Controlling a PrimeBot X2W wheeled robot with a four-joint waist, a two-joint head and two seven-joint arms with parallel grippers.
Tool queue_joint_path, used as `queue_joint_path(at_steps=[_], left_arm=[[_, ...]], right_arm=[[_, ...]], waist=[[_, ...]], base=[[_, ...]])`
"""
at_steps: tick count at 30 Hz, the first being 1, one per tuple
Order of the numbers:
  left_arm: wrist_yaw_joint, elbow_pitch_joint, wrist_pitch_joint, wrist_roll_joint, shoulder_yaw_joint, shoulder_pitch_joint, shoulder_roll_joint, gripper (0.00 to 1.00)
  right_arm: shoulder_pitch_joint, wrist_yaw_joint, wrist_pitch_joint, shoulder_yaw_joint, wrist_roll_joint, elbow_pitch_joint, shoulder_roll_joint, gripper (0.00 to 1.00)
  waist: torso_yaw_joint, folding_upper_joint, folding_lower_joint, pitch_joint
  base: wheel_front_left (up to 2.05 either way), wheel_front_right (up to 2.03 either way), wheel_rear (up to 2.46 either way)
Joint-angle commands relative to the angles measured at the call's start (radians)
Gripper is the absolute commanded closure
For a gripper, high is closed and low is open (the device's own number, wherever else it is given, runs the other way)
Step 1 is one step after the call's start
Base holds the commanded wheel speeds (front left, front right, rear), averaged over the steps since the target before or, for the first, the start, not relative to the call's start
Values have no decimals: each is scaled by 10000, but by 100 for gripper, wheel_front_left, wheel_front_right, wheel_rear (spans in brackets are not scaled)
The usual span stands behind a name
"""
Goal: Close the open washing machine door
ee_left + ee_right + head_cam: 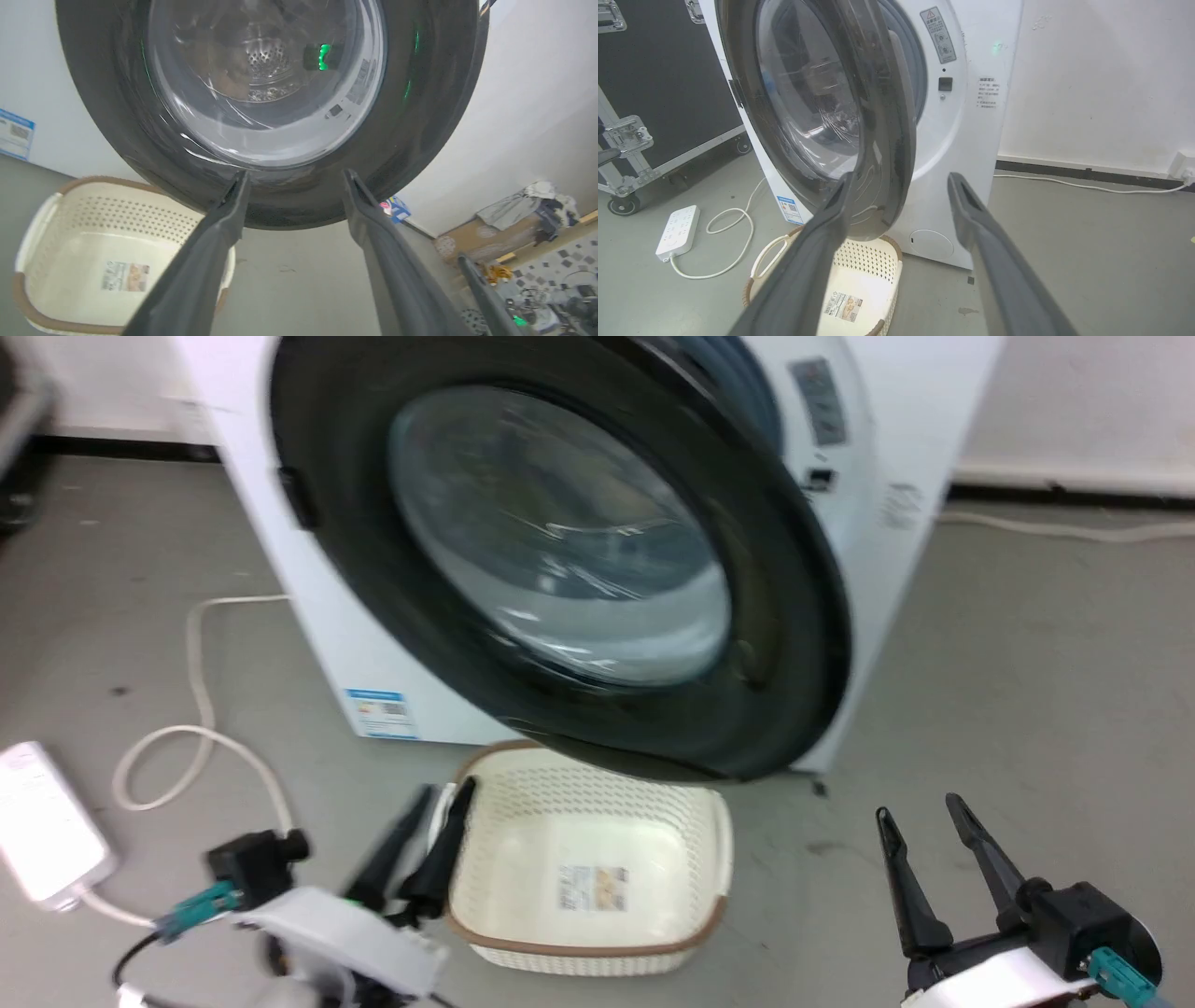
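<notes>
Right gripper (917, 807) spread, empty, low before the door's free edge. Left gripper (446, 789) also spread, empty, by basket (714, 831). Door (560, 541) hangs half-open above basket, off washer (920, 560). Likely heavy, rigid, glass slick: push black rim, don't pinch.

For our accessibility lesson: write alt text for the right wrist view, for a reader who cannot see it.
The round black door, glass in its middle, stands partly open on the white washing machine. A cream basket sits on the floor beneath it; the open right gripper points at the door's edge.
</notes>
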Motion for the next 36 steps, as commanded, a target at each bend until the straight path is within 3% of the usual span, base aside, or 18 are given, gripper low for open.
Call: queue_joint_path(at_steps=[1, 2, 3, 4, 5, 6, 7, 11, 12, 13, 15, 18, 19, 20, 21, 27, 36], left_arm=[[94, -56, -139, 1014, 392, 222, 162, 0], [94, -56, -139, 1014, 392, 222, 162, 0], [398, -443, -158, 2438, 1399, 448, 35, 0], [398, -443, -158, 2438, 1399, 448, 35, 0], [567, -712, -161, 3188, 1920, 641, -105, 0], [923, -1246, -163, 4711, 2786, 1093, -400, 0], [923, -1246, -163, 4711, 2786, 1093, -400, 0], [1382, -2183, -166, 7740, 3788, 2113, -1062, 0], [1382, -2183, -166, 7740, 3788, 2113, -1062, 0], [1557, -2235, -166, 8854, 3947, 2648, -1350, 0], [1648, -2113, -167, 9769, 4011, 3176, -1539, 0], [1619, -2092, -167, 10271, 3963, 3347, -1578, 0], [1608, -2082, -167, 10441, 3934, 3353, -1559, 0], [1594, -2079, -167, 10565, 3910, 3337, -1565, 0], [1581, -2086, -167, 10635, 3901, 3311, -1597, 0], [1393, -2037, -167, 10977, 3746, 2863, -1724, 0], [1226, -2046, -168, 11310, 3462, 1991, -2125, 0]], right_arm=[[174, 8, -46, -4, -80, -109, 25, 0], [174, 8, -46, -4, -80, -109, 25, 0], [249, 8, -46, 8, -99, -186, 25, 0], [249, 8, -46, 8, -99, -186, 25, 0], [280, 8, -46, 30, -116, -206, 25, 0], [332, 8, -46, 52, -142, -227, 25, 0], [332, 8, -46, 52, -142, -227, 25, 0], [434, 8, -46, 48, -139, -273, 26, 0], [434, 8, -46, 48, -139, -273, 26, 0], [495, 8, -46, 110, -120, -255, 26, 0], [547, 8, -46, 119, -171, -254, 26, 0], [555, 8, -46, 18, -179, -282, 26, 0], [553, 8, -46, -1, -177, -273, 26, 51], [540, 8, -46, -15, -183, -286, 26, 80], [519, 8, -46, 28, -176, -300, 26, 100], [-135, 8, 18, 967, -191, -251, -343, 100], [-2829, 8, 1144, 2158, 957, 232, -2254, 100]], waist=[[661, 0, 3, -469], [661, 0, 3, -469], [879, 0, 3, -535], [879, 0, 3, -535], [961, 0, 3, -569], [1094, 0, 3, -627], [1094, 0, 3, -627], [1307, 0, 3, -710], [1307, 0, 3, -710], [1369, 0, 3, -724], [1391, 0, 3, -689], [1407, 0, 3, -597], [1419, 0, 3, -561], [1435, 0, 3, -520], [1456, 0, 3, -476], [1621, 0, 3, 199], [2054, 0, 3, 1519]], base=[[0, 0, 0], [0, 0, 0], [0, 0, 0], [0, 0, 0], [0, 0, 0], [0, 0, 0], [0, 0, 0], [0, 0, 0], [0, 0, 0], [0, 0, 0], [0, 0, 0], [0, 0, 0], [0, 0, 0], [0, 0, 0], [0, 0, 0], [0, 0, 0], [0, 0, 0]])
